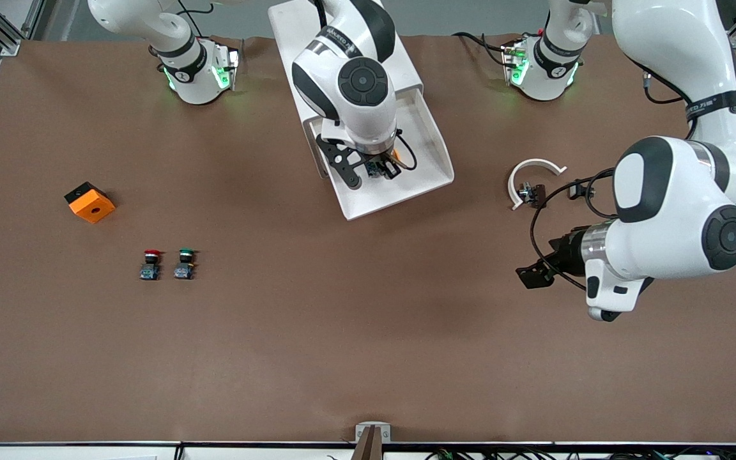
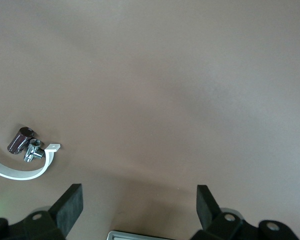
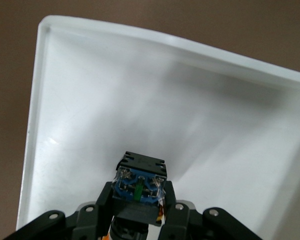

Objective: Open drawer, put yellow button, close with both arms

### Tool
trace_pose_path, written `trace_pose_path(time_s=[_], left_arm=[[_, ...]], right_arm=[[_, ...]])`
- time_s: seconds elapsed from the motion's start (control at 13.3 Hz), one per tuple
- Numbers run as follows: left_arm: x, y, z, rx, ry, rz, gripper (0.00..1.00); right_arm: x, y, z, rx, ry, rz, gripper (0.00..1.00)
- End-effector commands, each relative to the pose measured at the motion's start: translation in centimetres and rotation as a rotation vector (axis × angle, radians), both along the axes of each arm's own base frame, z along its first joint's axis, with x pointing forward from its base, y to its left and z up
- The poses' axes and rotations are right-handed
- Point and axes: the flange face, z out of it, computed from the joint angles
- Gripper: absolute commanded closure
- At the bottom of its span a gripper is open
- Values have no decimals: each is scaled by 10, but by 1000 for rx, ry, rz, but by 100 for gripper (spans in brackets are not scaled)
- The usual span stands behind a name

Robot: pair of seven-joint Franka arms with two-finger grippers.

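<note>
The white drawer (image 1: 432, 160) is pulled out of the white cabinet (image 1: 291, 38) at the robots' edge of the table. My right gripper (image 1: 382, 167) is over the open drawer, shut on the yellow button (image 1: 395, 154). In the right wrist view the button's black body and bluish base (image 3: 140, 182) sit between the fingers, over the drawer's white floor (image 3: 140, 110). My left gripper (image 1: 537, 271) is open and empty over bare table toward the left arm's end; its fingers (image 2: 70, 205) stand wide apart.
A white curved clip (image 1: 531, 172) with a small metal part (image 2: 27, 147) lies near the left gripper. An orange cube (image 1: 90, 202), a red-capped button (image 1: 150, 263) and a green-capped button (image 1: 184, 263) lie toward the right arm's end.
</note>
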Motion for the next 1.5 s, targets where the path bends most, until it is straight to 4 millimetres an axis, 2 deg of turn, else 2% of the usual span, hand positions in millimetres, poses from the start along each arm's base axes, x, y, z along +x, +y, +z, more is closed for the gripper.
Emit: trace_pose_path(time_s=[0.0,0.07,0.22,0.38,0.45,0.53,0.67,0.82,0.97,1.05,1.2,1.27,1.35,1.43], left_arm=[[-7,-11,2,14,-20,-38,0],[-10,-19,1,16,-19,-48,0],[-10,-28,-2,17,-35,-56,0],[-17,-43,-6,15,-38,-75,0],[-18,-43,-3,12,-41,-75,0],[-19,-44,0,10,-45,-76,0],[-19,-46,1,9,-50,-79,0],[-15,-51,-12,18,-66,-78,0],[-22,-81,-38,62,-89,-120,0],[-22,-85,-49,73,-103,-123,0],[-32,-116,-67,73,-118,-164,0],[-36,-124,-74,78,-113,-178,0],[-43,-140,-80,75,-105,-203,0],[-49,-151,-77,71,-107,-218,0]], right_arm=[[0,8,4,11,-3,-15,70],[0,8,4,11,-3,-15,62],[0,8,4,11,-3,-15,59],[0,8,4,11,-5,-15,35],[2,7,5,11,-6,-17,21],[2,7,5,10,-7,-17,0],[6,4,12,21,-12,-24,0],[13,-3,35,47,-29,-33,0],[21,-22,79,97,-68,-51,0],[20,-30,98,104,-74,-51,0],[10,-46,120,71,-46,-12,0],[4,-57,143,79,-54,40,0],[4,-77,163,81,-50,84,0],[5,-99,180,75,-36,122,0]])
